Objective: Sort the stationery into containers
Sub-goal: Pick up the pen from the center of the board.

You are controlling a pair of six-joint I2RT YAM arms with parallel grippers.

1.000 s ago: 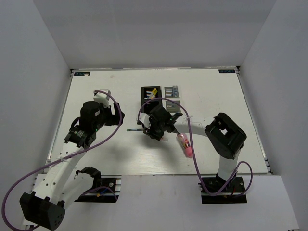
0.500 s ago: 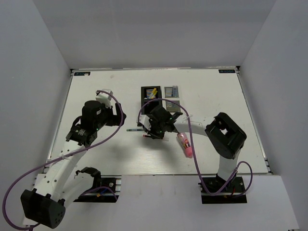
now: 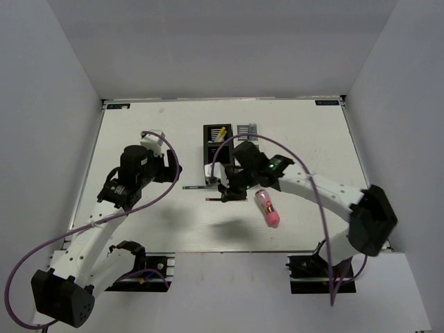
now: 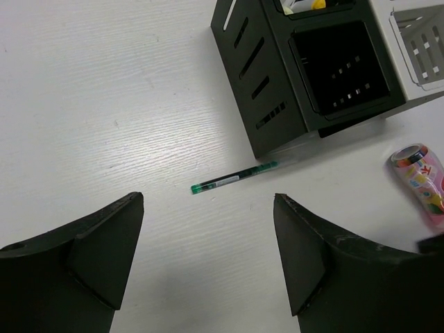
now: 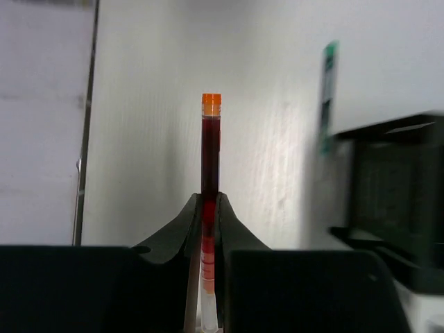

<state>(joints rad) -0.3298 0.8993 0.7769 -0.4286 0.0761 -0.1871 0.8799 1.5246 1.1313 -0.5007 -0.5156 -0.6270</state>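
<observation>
**Red pen [image 5: 211, 146], pinched in right claw [image 5: 210, 202]**

Sits clamped near its middle, over the worktop [image 3: 312, 139], near the black bins [image 4: 258, 83]. Looks light, stiff, slick — apt to pivot; calls for a mid-barrel hold. Left claw [image 4: 208, 236] wide open, empty — above the dark slim pen [image 4: 234, 177].

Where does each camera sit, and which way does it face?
Top camera: above and behind, facing down on the table; left arm and right arm show.
Left wrist: facing down on a green pen beside black bins; open left pincer shows.
Right wrist: looking along the right pincer, shut on a red pen.
Both wrist views share the green pen.
</observation>
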